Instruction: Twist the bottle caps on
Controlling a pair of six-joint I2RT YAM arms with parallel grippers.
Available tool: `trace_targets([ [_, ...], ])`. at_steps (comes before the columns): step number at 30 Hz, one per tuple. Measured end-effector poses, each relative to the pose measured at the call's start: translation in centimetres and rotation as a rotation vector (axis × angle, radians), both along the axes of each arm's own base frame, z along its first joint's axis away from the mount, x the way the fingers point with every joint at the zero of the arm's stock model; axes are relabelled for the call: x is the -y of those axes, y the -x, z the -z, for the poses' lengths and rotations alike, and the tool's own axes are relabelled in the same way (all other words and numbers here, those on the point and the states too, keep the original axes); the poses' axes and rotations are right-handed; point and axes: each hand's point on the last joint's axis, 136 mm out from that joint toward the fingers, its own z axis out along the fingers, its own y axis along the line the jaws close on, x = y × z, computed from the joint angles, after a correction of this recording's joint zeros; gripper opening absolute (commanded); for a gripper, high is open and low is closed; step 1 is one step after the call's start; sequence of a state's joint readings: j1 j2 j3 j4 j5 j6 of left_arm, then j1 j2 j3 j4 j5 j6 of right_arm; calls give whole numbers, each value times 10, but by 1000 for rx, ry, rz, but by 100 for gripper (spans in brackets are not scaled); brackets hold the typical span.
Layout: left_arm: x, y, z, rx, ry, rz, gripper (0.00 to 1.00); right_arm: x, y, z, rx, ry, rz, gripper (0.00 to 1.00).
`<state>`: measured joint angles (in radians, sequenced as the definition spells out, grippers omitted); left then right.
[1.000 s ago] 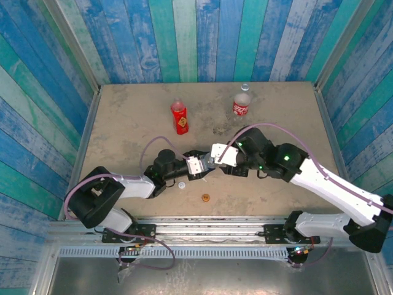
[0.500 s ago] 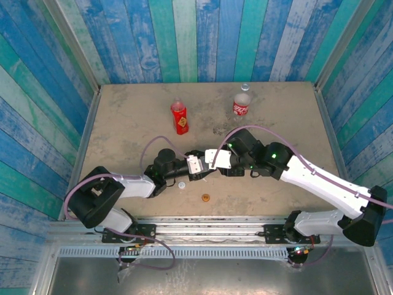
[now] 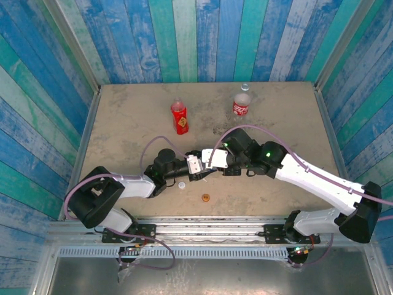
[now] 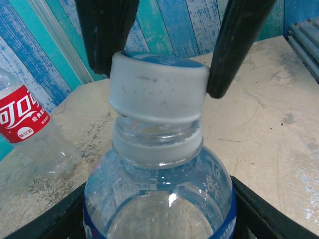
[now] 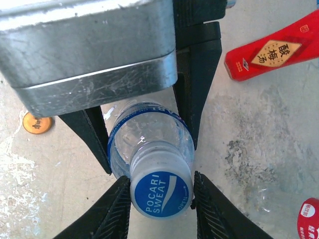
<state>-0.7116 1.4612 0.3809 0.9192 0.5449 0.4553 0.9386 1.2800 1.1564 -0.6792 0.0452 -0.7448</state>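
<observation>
My left gripper [image 4: 159,221] is shut on the body of the clear bottle with the blue label [image 4: 159,199], its black jaws at both lower corners. A blue-topped cap [image 5: 162,191] sits slightly askew on that bottle's neck. My right gripper [image 5: 163,199] is shut on this cap, one ribbed pad on each side. In the top view the two grippers [image 3: 198,168] [image 3: 209,161] meet at the table's middle. A white cap [image 3: 182,185] and an orange cap [image 3: 206,198] lie on the table in front of them.
The red-and-yellow bottle [image 3: 179,117] and the cola bottle [image 3: 242,104] are at the back of the table. Blue-painted plank walls close in the back and both sides. A metal rail [image 3: 202,227] runs along the near edge.
The right arm has moved left up to the bottle held by the left gripper, and its jaws have closed on the cap. The left arm has stayed put.
</observation>
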Motion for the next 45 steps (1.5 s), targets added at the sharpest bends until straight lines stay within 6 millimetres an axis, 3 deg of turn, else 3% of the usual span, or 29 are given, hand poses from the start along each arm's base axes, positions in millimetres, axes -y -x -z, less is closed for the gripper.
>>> trace_targets([
  [13,-1,0,4,-3,-17,-4,53,-1,-1,4,-42,30,19,14],
  [33,0,12,14,-39,-39,60,53,0,7,16,-155,134,-70,16],
  [45,-6,12,24,-107,-36,21,51,-3,4,28,-299,29,167,16],
])
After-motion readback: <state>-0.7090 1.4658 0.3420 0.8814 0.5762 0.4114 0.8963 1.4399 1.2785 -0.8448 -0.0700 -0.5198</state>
